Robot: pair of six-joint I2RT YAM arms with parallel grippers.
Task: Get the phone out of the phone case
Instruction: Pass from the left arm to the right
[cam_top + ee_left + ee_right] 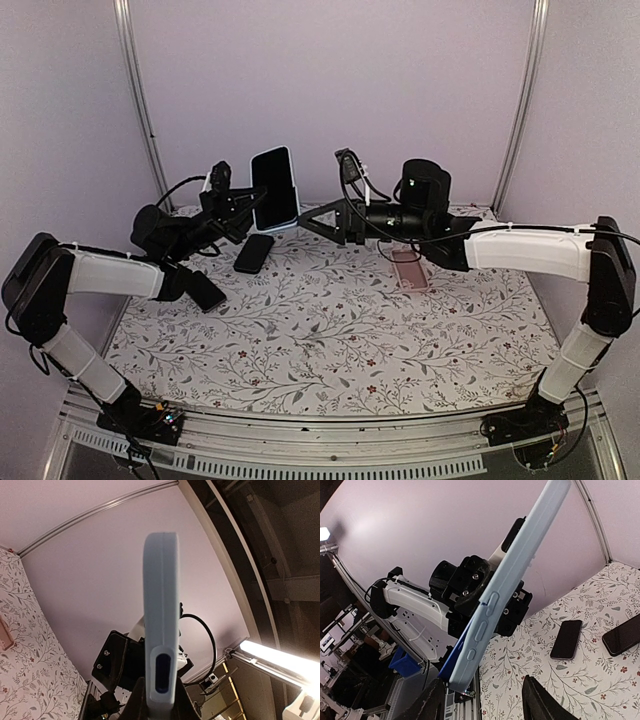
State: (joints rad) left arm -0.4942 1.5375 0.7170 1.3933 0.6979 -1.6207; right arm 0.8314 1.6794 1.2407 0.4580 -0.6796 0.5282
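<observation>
Step in hand: setting the 2nd grip, with the peel already begun. The phone is partly out of the phone case; its lower right corner looks lifted.

Location: the cased phone is held in the air over the back of the table, left of centre, near the rear wall and not touching the cloth.

Left gripper: clenched on the case's left long side, near the middle, 1 finger on each face. This is your anchor.

Right gripper: not yet grasping. In the right wrist view its 2 fingers stand apart, and the case's lower corner sits in the gap with daylight only on the right.

Orientation: long axis close to upright, top end toward the ceiling and leaning slightly to the left in the top view. The dark screen faces the near edge, back toward the arm bases. The right wrist sees the side edge with 3 buttons, running diagonally from lower left to upper right.

Next move, as I judge it: you need to bring the right fingers onto the case lip alone, not the glass, then pry that corner away while the left holds steady. A soft case will probably flex, so expect to work 1 corner at a time. Watch for the phone dropping free.
</observation>
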